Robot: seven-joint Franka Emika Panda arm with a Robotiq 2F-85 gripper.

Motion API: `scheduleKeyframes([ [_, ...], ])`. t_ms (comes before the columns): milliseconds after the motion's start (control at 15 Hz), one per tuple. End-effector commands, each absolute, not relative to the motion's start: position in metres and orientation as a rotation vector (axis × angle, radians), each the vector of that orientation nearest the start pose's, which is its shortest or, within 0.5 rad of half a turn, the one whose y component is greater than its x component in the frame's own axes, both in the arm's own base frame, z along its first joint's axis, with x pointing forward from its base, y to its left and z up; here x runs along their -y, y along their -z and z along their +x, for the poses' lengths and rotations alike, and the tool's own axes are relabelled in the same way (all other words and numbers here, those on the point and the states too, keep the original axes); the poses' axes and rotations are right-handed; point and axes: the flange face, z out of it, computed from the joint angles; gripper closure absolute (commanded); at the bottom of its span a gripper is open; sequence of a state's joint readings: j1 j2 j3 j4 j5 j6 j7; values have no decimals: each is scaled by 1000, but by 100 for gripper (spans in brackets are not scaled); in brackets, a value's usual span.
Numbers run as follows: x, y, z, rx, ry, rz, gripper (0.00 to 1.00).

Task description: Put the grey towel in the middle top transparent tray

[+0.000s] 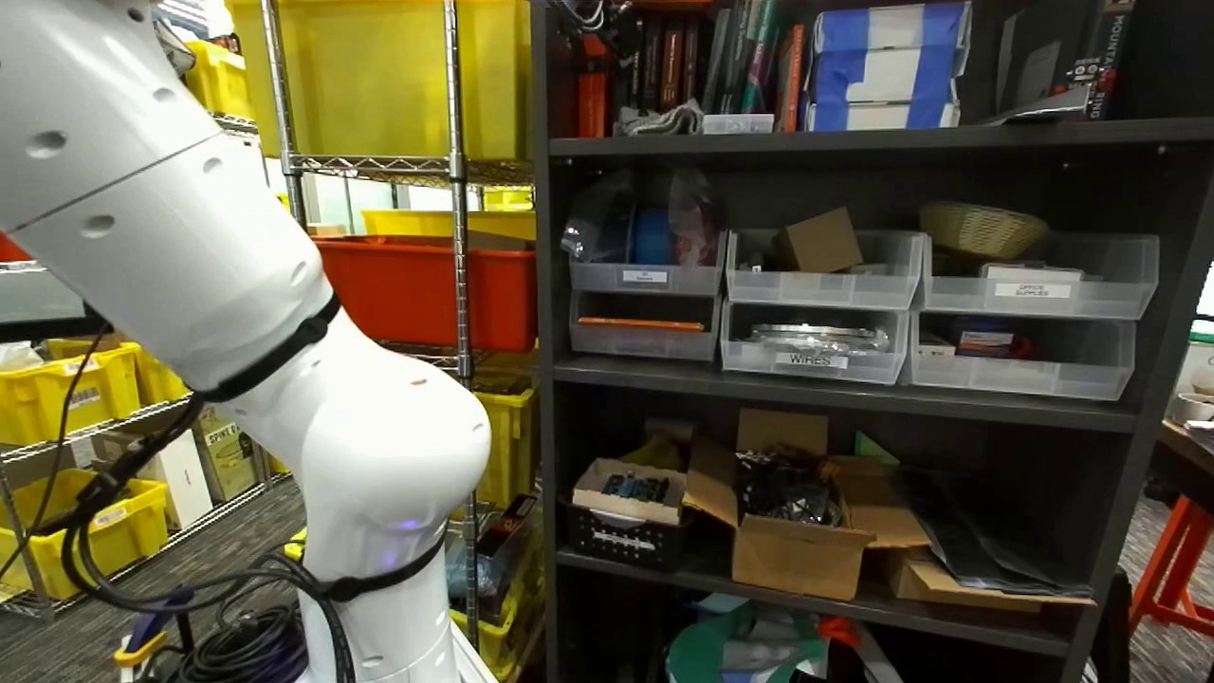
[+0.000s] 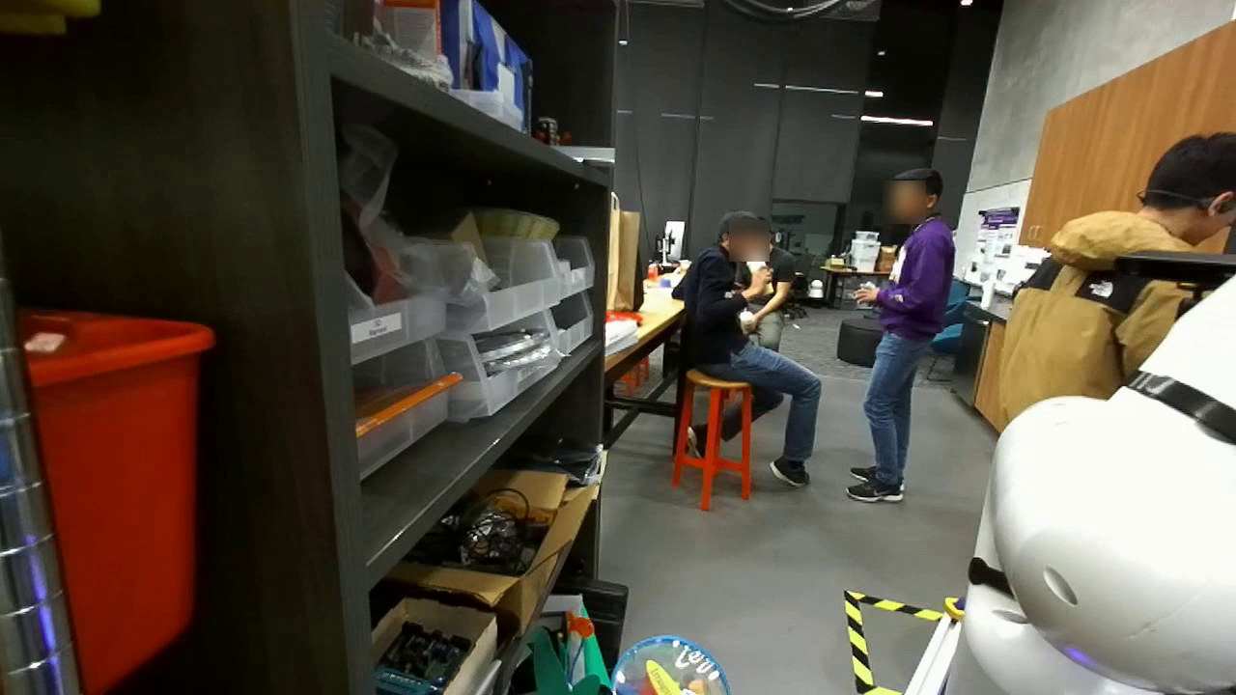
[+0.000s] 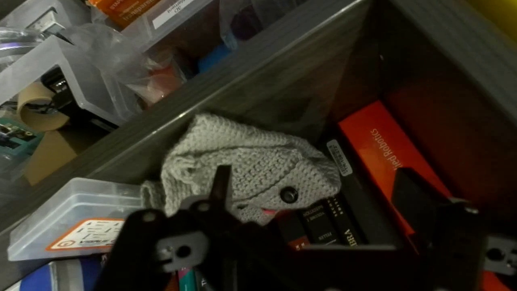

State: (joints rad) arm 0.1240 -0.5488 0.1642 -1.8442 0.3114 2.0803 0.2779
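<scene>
Both fingers [image 3: 221, 186] of gripper [image 3: 314, 173] wide apart, nothing held. Grey crocheted towel [image 3: 246, 157] on upper shelf [image 1: 854, 140], in front of books [image 1: 671, 62], beside clear plastic case [image 3: 76, 206]. Prob. best: ctr on towel's bulk, pinch deep w/o snagging books, then mid. top transparent tray [image 1: 821, 290].

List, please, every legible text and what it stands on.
"WIRES": lower middle bin
"OFFICE SUPPLIES": upper right bin
"3D Filament": upper left bin
"ied Robotics": orange book
"BRA": black book
"MOUNTA": dark book
"SPINE": yellowish box
"Transparen": orange packet
Too small or blurred: case sticker, crate labels, wall poster, other spines.
</scene>
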Motion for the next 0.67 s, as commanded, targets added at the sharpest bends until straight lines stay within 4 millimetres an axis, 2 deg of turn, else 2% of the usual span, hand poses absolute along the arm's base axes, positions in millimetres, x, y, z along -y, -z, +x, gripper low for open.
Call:
scheduleKeyframes([
  [0,-153,-826,393,-112,928,-2519,0],
  [600,-112,-815,437,-368,969,-2501,0],
])
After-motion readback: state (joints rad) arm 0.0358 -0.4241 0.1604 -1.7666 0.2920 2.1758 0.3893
